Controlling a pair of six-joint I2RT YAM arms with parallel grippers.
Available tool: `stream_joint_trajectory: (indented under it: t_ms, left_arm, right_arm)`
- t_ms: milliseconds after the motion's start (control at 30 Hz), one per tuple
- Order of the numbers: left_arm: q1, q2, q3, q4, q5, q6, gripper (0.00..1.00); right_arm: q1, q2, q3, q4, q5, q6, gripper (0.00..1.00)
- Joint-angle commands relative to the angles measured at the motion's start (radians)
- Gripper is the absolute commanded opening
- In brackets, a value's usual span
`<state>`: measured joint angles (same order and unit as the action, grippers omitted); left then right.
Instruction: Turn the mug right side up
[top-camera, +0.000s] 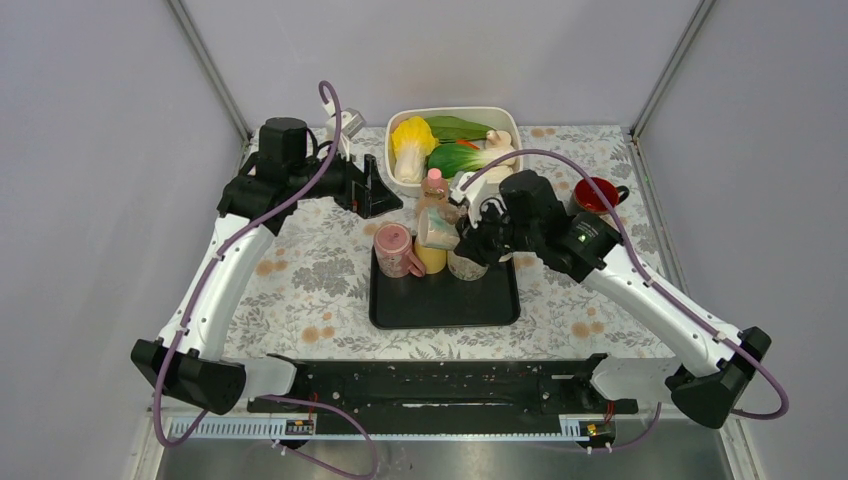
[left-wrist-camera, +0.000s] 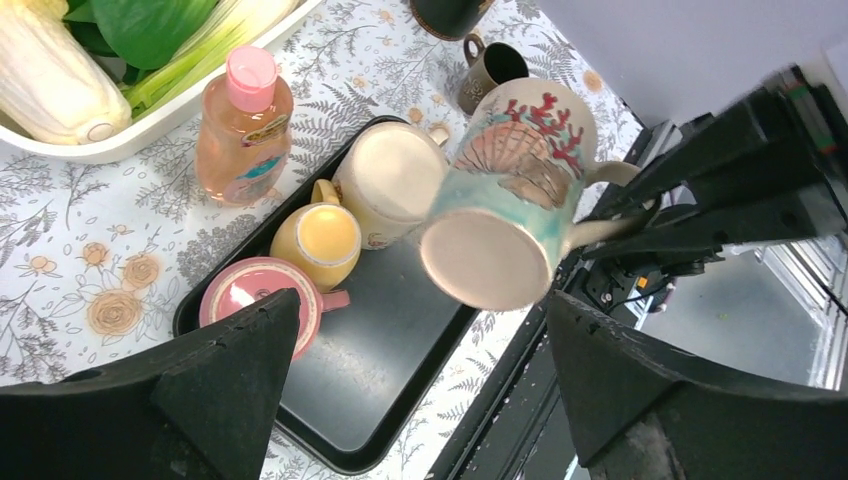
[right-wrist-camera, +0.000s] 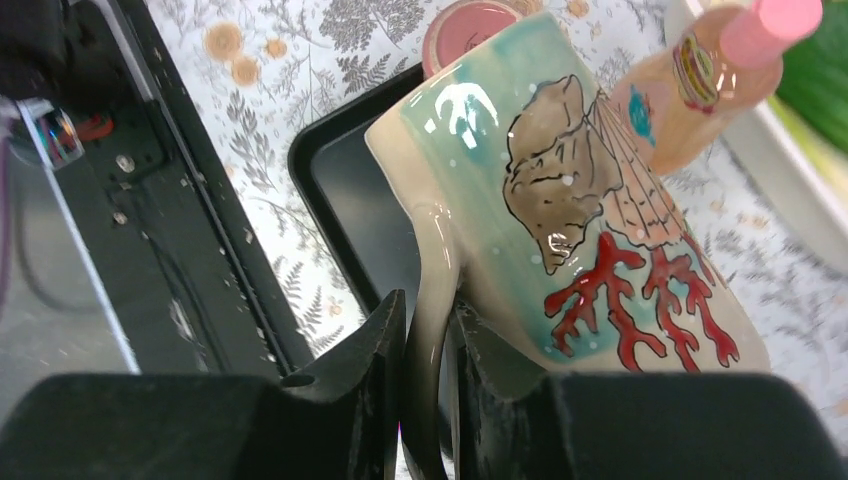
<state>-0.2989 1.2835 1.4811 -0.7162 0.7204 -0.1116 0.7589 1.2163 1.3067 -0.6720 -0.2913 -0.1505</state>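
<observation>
Right gripper (right-wrist-camera: 425, 335) clamped on the mug (right-wrist-camera: 560, 200) handle, mug held above the tray (top-camera: 440, 300).
The mug lies tilted on its side, base facing left, over the tray's far edge; the left gripper (top-camera: 378, 192) hangs beyond the tray's far-left corner, fingers apart.

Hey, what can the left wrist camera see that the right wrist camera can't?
Only the left wrist: the seashell mug from its bare base, plus a yellow mug, a cream mug and a brown mug on the table beyond. Only the right wrist: a close look at the right gripper pinching the handle. Both: the shell and coral painting, the pink mug, the pink-capped bottle and the black tray.
</observation>
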Motion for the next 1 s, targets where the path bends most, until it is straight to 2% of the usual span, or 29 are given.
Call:
stream_joint_trajectory:
  t_ms: [0,267,600,733,967]
  left_arm:
    - [0.003,-0.012,0.046,0.0,-0.044,0.032,0.96]
    - [-0.003,0.008,0.058,-0.025,-0.088,0.062,0.96]
    - [-0.203,0.115,0.216,-0.123,-0.305,0.092,0.96]
    - [-0.281,0.151,0.26,-0.125,-0.39,0.054,0.97]
    - [-0.409,0.213,0.233,-0.175,-0.47,0.103,0.96]
  right_arm:
    - [0.078,-0.045,0.068,0.031,0.064,-0.285,0.0]
    - [0.276,-0.019,0.006,-0.008,0.397,-0.521,0.0]
    - [0.53,0.047,-0.111,0.107,0.79,-0.817,0.0]
    - [0.594,0.068,-0.182,0.193,0.887,-0.892,0.0]
    - [0.651,0.1,-0.256,0.308,1.01,-0.996,0.0]
